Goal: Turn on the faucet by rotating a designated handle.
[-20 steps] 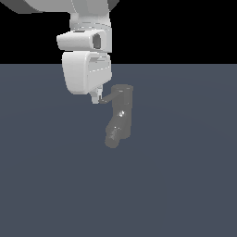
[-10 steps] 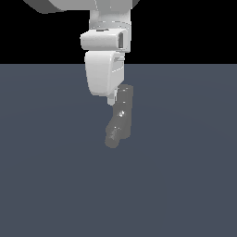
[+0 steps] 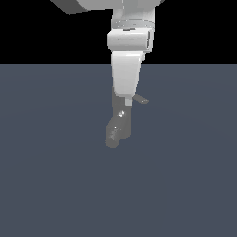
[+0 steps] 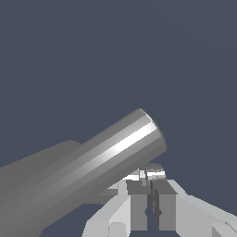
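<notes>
Exterior view, left to right: bare slate-blue floor (image 3: 46,185), then centre frame the faucet (image 3: 119,125), dull grey, upright cylinder with its bent spout low toward the exterior view's left and a bright spot on the body. The white arm (image 3: 127,69) comes down from above and covers the faucet's top. Just to the exterior view's right of the arm, the handle (image 3: 141,99) pokes out sideways as a thin grey rod.

Change: a second ago the arm stood to the exterior view's left of the faucet, with the handle stub pointing left toward it. Half a second ago it was over the faucet top. Now the handle shows on the opposite side. I read this as the handle swept round by the push, so rotation looks well under way, possibly near done.

Wrist view: a thick grey cylinder (image 4: 92,162), likely the faucet handle, lies just ahead of the gripper (image 4: 147,199). Fingers (image 4: 135,203) nearly together, only a narrow slit between them, nothing clamped.
</notes>
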Tool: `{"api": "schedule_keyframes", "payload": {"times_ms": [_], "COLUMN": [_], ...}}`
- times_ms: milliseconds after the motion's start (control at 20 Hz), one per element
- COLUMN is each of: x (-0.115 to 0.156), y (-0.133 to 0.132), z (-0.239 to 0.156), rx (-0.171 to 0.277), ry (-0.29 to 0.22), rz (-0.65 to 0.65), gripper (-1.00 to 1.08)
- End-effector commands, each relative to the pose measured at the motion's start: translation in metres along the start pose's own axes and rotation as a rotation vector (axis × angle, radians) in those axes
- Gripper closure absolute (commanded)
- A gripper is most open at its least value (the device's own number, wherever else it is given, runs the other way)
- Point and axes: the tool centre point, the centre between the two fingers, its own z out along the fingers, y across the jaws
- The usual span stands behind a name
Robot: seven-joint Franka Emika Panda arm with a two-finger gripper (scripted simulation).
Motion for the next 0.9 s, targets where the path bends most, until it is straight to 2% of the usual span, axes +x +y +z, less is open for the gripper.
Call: {"api": "schedule_keyframes", "payload": {"times_ms": [0, 850], "x": [0.003, 0.064], "y": [-0.003, -0.056], "z": [0.000, 0.000], "rx": [0.000, -0.001], "ry": [0.000, 0.001], "rz": [0.000, 0.017], "gripper": [1.08, 1.08]}}
